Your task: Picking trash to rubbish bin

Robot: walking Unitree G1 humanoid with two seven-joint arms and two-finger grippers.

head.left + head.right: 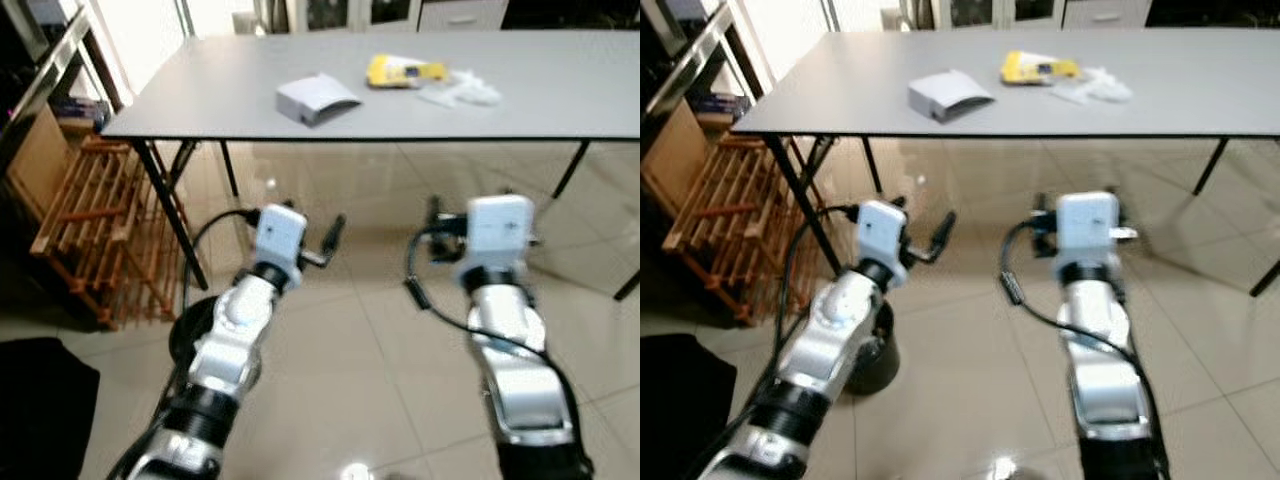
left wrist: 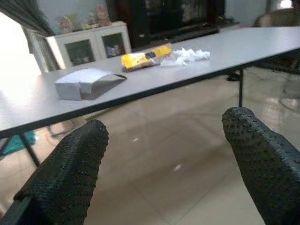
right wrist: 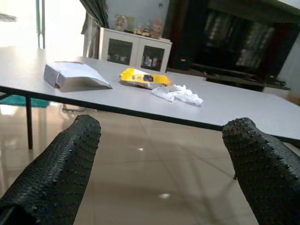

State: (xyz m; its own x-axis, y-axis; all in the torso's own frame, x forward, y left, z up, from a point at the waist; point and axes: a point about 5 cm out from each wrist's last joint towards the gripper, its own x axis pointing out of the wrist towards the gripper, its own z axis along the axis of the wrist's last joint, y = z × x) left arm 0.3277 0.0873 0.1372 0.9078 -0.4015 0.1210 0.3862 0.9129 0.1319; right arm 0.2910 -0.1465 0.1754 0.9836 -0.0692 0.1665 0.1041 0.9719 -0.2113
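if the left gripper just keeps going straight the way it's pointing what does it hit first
Probably nothing soon. The left gripper, jaws open, points level, higher than the table top, so it would likely pass over it. Depth beyond is unclear.

No text, brand or number can be read anywhere; the yellow packet [image 3: 143, 78] on the table [image 3: 262, 110] bears a small dark label, too blurred to make out; the grey box [image 2: 89, 83] to its left shows plain faces, with no print to be seen.
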